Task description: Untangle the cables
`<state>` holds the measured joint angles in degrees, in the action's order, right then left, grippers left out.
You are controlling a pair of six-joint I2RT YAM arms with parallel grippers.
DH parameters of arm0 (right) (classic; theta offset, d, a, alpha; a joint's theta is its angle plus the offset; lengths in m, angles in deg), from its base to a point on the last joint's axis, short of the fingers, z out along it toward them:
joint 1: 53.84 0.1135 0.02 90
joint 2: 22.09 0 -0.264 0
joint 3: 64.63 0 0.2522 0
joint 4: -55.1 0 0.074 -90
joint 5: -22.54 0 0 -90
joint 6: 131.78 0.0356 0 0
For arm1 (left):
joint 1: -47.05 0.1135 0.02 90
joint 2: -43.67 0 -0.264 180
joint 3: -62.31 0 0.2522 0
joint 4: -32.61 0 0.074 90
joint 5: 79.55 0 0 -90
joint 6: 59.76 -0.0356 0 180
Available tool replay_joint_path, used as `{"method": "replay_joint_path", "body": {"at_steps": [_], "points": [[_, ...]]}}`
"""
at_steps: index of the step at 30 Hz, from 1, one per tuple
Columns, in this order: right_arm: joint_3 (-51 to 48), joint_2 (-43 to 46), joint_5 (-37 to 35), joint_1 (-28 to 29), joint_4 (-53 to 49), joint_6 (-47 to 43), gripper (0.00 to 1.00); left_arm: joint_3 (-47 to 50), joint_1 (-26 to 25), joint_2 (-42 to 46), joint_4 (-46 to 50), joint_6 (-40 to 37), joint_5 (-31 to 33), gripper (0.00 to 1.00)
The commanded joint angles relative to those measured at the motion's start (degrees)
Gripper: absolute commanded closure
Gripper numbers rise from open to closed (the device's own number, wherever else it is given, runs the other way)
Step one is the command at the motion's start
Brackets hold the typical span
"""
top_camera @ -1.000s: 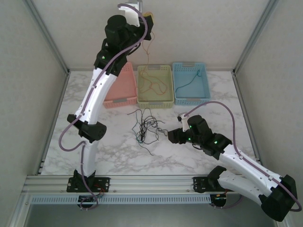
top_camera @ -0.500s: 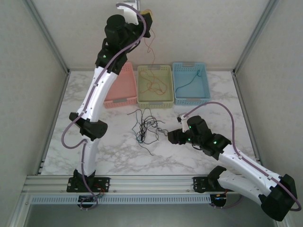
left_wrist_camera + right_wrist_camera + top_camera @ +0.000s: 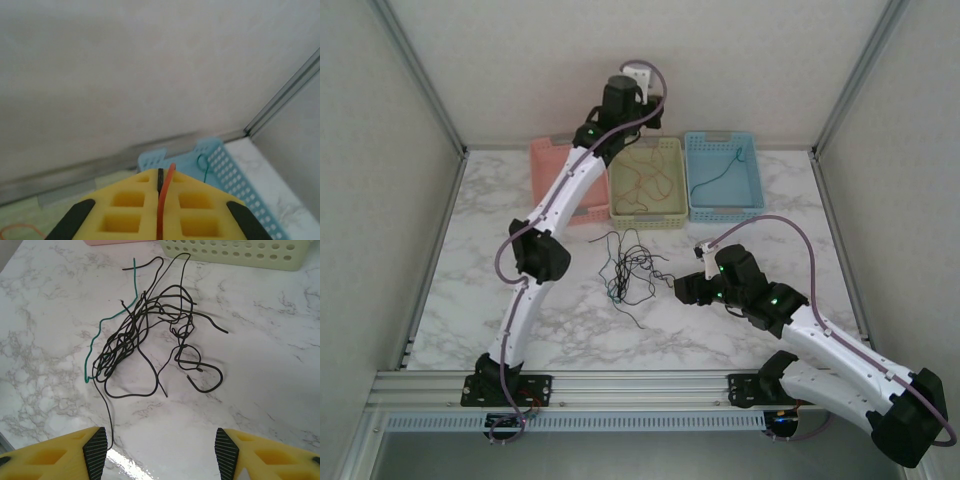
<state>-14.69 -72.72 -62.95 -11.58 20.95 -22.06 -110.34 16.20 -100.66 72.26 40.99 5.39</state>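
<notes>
Just ahead of the wide-spread right tool point(image 3: 159, 452), the tangled cables point(image 3: 150, 340).

The reddish-orange cable point(image 3: 163, 210) clamped in your left gripper point(image 3: 160, 175) runs off the bottom edge of the left wrist view, so you cannot follow its lower length there. From above, the left arm point(image 3: 565, 190) covers much of the pink basket point(image 3: 545, 160). In the right wrist view, the top edge cuts the yellow-green basket point(image 3: 240, 252) and the bottom edge cuts off your right gripper point(image 3: 157, 452), fingers spread.
</notes>
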Motion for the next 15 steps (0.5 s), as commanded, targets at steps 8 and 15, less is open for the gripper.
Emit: {"method": "replay_joint_path", "body": {"at_steps": [8,15], "points": [[-0.9,-0.3,0.3,0.2,0.8,0.4,0.38,-0.3,0.8,-4.0,13.1,2.1,-1.9,0.63],[-1.5,-0.5,0.1,0.2,1.6,0.7,0.37,-0.2,1.0,1.2,21.3,3.3,-1.4,0.37]]}}
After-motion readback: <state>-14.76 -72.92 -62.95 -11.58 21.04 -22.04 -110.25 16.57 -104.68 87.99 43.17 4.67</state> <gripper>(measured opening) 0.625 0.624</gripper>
